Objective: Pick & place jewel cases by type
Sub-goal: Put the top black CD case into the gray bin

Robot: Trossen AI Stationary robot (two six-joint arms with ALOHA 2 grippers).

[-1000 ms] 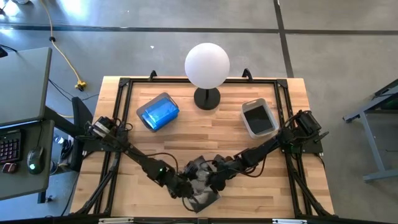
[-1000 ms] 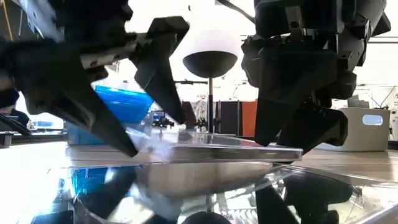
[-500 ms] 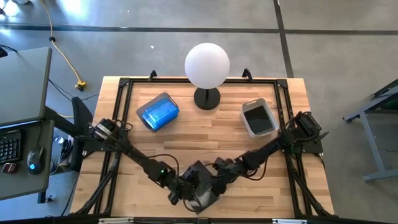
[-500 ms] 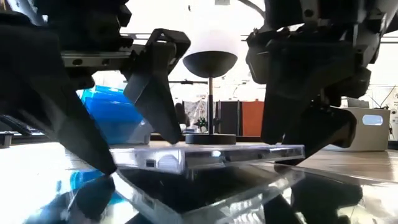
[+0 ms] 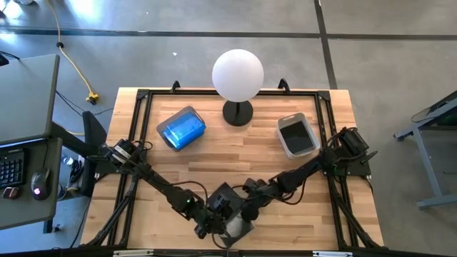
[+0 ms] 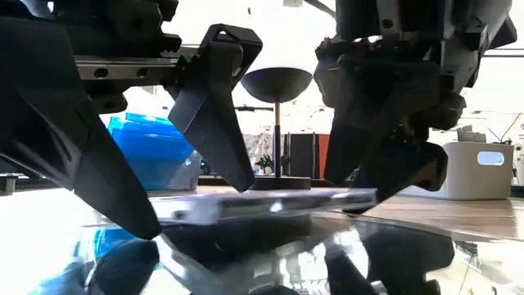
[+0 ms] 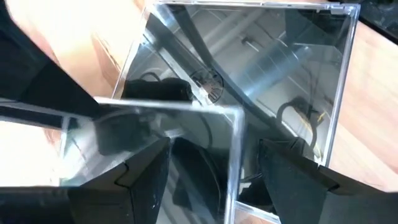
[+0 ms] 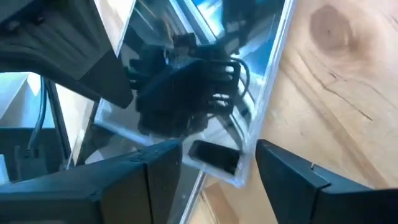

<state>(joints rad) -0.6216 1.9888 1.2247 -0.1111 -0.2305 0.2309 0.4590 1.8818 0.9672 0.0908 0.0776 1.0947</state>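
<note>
Several jewel cases lie stacked at the table's near middle (image 5: 239,228). The top one is a glossy case with a clear cover (image 6: 262,205), lying level over another glossy case (image 7: 286,74). My left gripper (image 5: 214,223) is open and slants down astride the top case's left corner. My right gripper (image 5: 240,210) is open too, and the case's right corner (image 8: 239,180) lies between its fingers. A bin with blue cases (image 5: 181,127) stands at the far left. A grey bin (image 5: 298,135) at the far right holds a dark case. My left gripper slants down from the table's left. One fingertip (image 6: 151,229) stands at the top case's left end, and the other (image 6: 244,187) stands over its top face. I cannot tell whether either touches. My right gripper slants down from the right. Its fingertip (image 6: 360,197) stands at the case's right end (image 6: 372,197); whether it touches cannot be told.
A lamp with a white ball shade (image 5: 238,75) and a black foot (image 5: 238,113) stands at the far middle, between the two bins. Bare wood (image 5: 235,160) lies between the bins and the stack. A black frame (image 5: 143,96) runs round the tabletop.
My left gripper has sunk a little and gone toward the table's near edge, rolling slightly, so its fingers now reach lower around the top case's left end. The top case has shifted slightly toward the table's left between the two grippers.
</note>
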